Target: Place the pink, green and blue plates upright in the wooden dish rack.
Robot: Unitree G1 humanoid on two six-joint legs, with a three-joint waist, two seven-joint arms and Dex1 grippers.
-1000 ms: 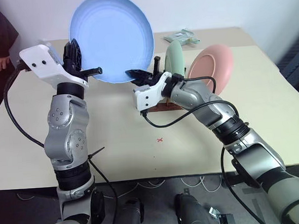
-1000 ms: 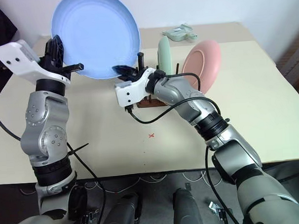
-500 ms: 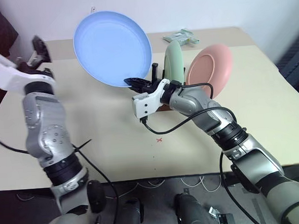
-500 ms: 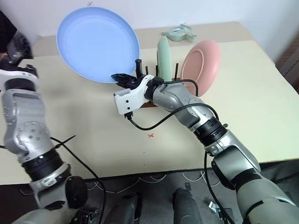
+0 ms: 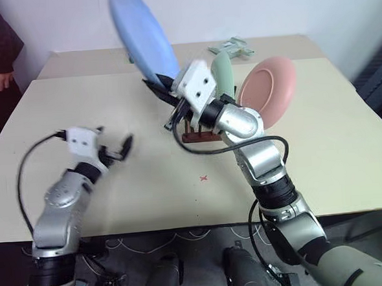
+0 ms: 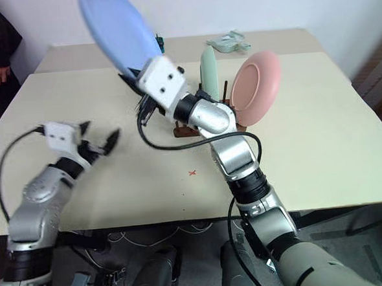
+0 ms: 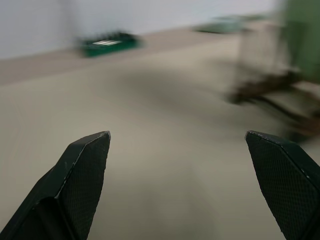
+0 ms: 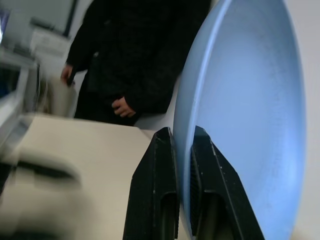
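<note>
The right hand [image 8: 182, 150] pinches the blue plate's [image 5: 140, 32] rim, holding it above the rack [image 5: 200, 133]. The left hand [image 5: 117, 149] hangs spread, well left of the rack.

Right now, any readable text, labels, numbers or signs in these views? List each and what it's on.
No readable words, brands or numbers.
Small red "x" mark: on the table, in front of the wooden dish rack.
Green holder at the far edge of the table: pale marks on top, too blurred to read.
Blue plate, green plate, pink plate: plain, no print.
</note>
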